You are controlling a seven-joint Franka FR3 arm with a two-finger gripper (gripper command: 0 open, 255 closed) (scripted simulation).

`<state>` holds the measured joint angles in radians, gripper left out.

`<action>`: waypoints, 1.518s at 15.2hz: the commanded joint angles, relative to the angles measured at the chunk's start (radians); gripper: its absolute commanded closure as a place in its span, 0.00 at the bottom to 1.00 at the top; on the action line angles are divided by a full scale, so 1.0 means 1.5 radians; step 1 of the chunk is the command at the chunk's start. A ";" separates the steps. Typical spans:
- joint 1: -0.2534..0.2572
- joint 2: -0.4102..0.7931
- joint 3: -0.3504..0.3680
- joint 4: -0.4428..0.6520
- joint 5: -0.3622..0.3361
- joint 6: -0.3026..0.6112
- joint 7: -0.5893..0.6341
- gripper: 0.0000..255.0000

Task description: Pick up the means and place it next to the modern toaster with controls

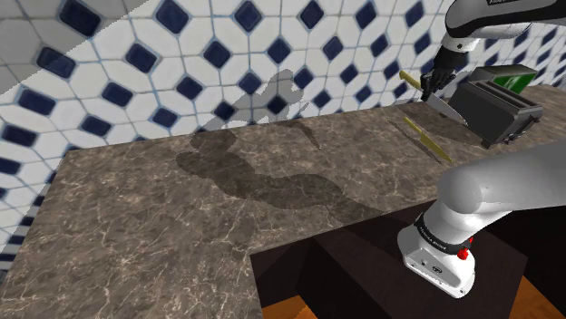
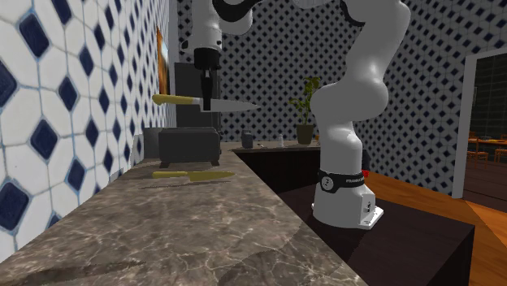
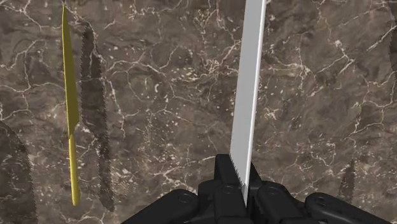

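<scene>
The gripper (image 3: pixel 238 175) is clamped on the knife (image 3: pixel 248 83), seemingly where blade meets handle, holding it level in the air near the toaster (image 2: pixel 188 146). So narrow a pinch could let it swivel or slip during lowering, or it could land on the other yellow knife (image 3: pixel 71 114) lying on the dark marbled counter (image 1: pixel 181 208) beneath the blue-and-white tiled wall (image 1: pixel 136 54).

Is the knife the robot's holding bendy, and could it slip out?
Probably stiff: the knife sticks out straight and level though the fingers clasp it only near the blade's base. It might slip or twist, since the blade looks smooth and narrow. Being flat, it likely won't roll on the counter.
</scene>
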<state>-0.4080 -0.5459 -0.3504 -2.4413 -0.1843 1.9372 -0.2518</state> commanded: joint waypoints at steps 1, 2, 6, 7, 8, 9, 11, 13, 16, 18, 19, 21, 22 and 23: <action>-0.013 0.008 -0.029 0.007 -0.013 0.004 -0.037 1.00; -0.019 0.013 -0.043 0.014 -0.018 0.004 -0.054 1.00; -0.037 0.041 -0.100 0.047 -0.032 0.007 -0.124 1.00; -0.040 0.050 -0.115 0.057 -0.033 0.007 -0.142 1.00; -0.044 0.059 -0.129 0.068 -0.034 0.008 -0.160 1.00; -0.046 0.070 -0.144 0.079 -0.035 0.009 -0.178 1.00; -0.049 0.094 -0.175 0.104 -0.033 0.011 -0.216 1.00; -0.051 0.121 -0.206 0.132 -0.026 0.014 -0.256 1.00; -0.051 0.170 -0.256 0.179 -0.006 0.016 -0.319 1.00; -0.049 0.208 -0.291 0.214 0.016 0.017 -0.366 1.00; -0.049 0.230 -0.308 0.232 0.029 0.017 -0.390 1.00; -0.050 0.278 -0.343 0.272 0.065 0.016 -0.443 1.00; -0.052 0.306 -0.360 0.293 0.087 0.014 -0.472 1.00; -0.056 0.335 -0.376 0.315 0.111 0.011 -0.502 1.00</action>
<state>-0.4870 -0.0753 -0.8927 -1.9970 -0.0455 1.9605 -0.9635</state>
